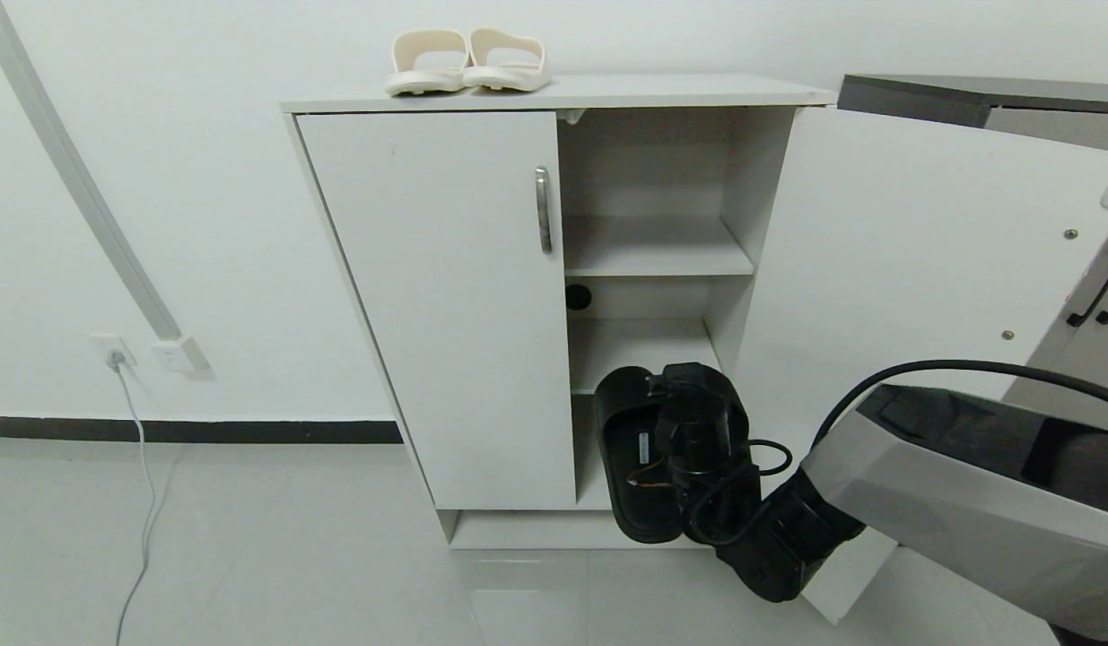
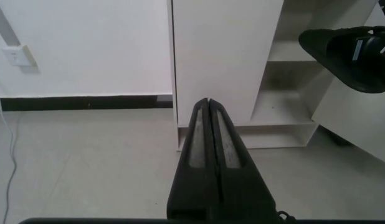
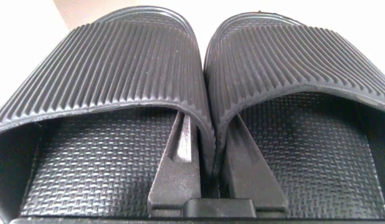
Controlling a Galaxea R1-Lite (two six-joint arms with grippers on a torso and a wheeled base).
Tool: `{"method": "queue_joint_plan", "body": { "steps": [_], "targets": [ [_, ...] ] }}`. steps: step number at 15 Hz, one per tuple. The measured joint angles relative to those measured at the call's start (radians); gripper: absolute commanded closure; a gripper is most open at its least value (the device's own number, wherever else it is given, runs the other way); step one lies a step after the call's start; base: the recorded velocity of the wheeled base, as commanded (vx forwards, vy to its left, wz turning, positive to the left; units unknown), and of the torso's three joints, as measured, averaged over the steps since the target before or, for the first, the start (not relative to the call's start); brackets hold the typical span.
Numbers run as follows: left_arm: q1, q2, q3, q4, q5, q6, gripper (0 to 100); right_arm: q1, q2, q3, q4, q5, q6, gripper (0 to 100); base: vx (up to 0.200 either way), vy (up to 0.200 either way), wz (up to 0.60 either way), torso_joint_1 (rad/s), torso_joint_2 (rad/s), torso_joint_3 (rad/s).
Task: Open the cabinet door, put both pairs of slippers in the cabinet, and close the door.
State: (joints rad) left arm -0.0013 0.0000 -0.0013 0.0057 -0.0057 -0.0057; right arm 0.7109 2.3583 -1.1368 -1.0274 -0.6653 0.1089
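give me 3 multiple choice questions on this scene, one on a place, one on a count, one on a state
1. Where is the cream pair?
A. on the cabinet top
B. on the floor
C. inside the cabinet

2. How many pairs of slippers are there?
A. one
B. two
C. three

3. How are the doors?
A. both shut
B. both open
C. right door open, left door shut

Answers:
1 A: it sits on the top panel.
2 B: the cream pair, plus the black pair pinched in the right gripper.
3 C: the shelves show past the swung-out right door, while the left door lies flush.
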Motion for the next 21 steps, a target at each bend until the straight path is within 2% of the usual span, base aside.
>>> {"method": "queue_joint_plan", "body": {
  "steps": [6,16,18,21],
  "targets": [
    [0.0,0.0,0.0,0.0,0.0,0.0,100,-0.003,0.014,0.0,0.0,0.0,0.0,100,0.0,0.0,0.0,0.0,0.0,-0.019],
    [0.0,0.0,-0.002,0.002,-0.001,0.0,100,-0.004,0.016,0.0,-0.029,-0.004,-0.002,100,0.0,0.0,0.0,0.003,0.0,-0.187],
    [0.0,0.0,-0.002,0.001,0.0,-0.002,100,-0.004,0.016,0.002,-0.059,-0.008,-0.005,100,0.0,0.0,0.0,0.005,0.0,-0.112],
    [0.0,0.0,-0.001,0.0,0.0,-0.005,100,-0.008,0.031,0.012,-0.246,-0.008,-0.102,100,0.0,0.0,0.0,0.0,0.0,0.0]
  ]
}}
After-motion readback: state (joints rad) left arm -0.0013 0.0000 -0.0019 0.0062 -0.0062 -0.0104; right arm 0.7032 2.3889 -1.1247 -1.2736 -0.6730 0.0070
